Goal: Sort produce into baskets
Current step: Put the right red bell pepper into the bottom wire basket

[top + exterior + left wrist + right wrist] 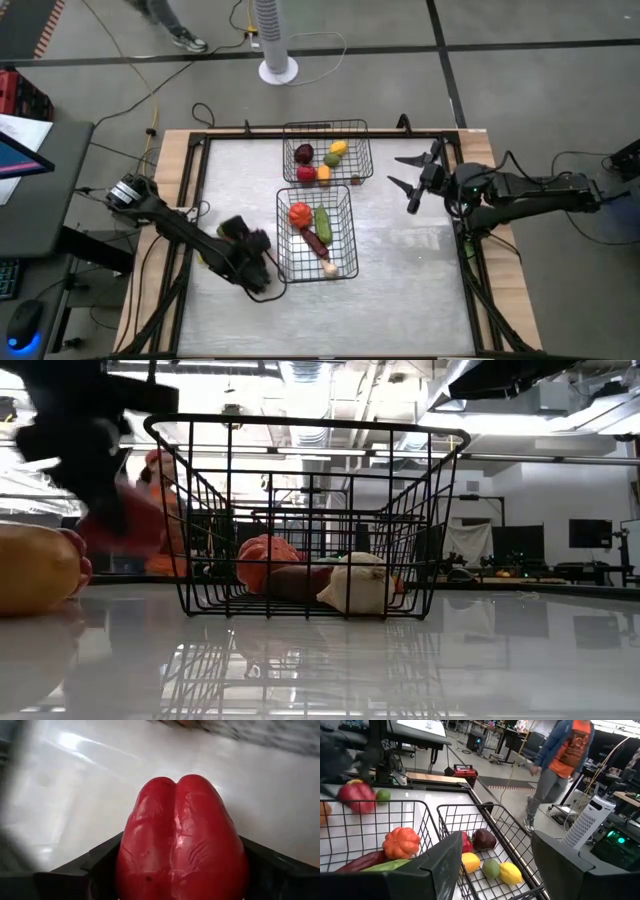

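My left gripper (258,268) is near the table's front left, beside the near basket (280,230), and is shut on a red pepper (180,840). The pepper also shows in the right wrist view (356,797), clear of the table. The near basket holds an orange piece (300,213), a green one (322,220), a maroon one (317,243) and a whitish one (330,268). The far basket (365,150) holds several pieces of produce. My right gripper (415,175) hangs open to the right of the baskets with nothing between its fingers. My left gripper pinches the red pepper by its two opposite sides (127,865), one finger (100,862) on each side. It comes slanting down from the table's left. The pepper's lobed end points away from the wrist, and the pepper (125,525) hangs clear of the table.
A yellow-orange piece (35,565) lies on the table at the left, and a green piece (382,795) lies beside the held pepper. A black frame (200,140) edges the table. A white tower fan (275,40) and a person (560,755) stand beyond the far edge.
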Available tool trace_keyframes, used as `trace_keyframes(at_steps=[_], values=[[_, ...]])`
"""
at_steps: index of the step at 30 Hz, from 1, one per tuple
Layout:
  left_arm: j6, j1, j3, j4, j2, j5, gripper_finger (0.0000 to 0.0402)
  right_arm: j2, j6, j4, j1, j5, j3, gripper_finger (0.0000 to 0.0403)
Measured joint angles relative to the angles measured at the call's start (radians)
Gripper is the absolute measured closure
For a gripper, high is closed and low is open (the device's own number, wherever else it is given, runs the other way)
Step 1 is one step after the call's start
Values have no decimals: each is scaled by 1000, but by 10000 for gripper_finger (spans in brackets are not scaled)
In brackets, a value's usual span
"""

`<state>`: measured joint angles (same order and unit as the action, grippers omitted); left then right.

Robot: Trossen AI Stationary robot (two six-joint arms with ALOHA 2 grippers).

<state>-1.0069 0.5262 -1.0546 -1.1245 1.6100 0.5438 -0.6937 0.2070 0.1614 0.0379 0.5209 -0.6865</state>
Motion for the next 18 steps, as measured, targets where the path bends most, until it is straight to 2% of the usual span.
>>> trace_keyframes(at_steps=[4, 9, 13, 18], values=[[-100, 0, -89, -178, 0, 190, 109, 0, -17, 19, 0, 0, 0, 138], [-60, 6, -173, -107, -1, 365, 108, 0, -40, 47, 0, 0, 0, 138], [94, 5, -197, 68, -1, 406, 108, 0, -56, 66, 0, 0, 0, 138], [255, 4, -198, 243, -1, 404, 107, 0, -69, 67, 0, 0, 0, 138]])
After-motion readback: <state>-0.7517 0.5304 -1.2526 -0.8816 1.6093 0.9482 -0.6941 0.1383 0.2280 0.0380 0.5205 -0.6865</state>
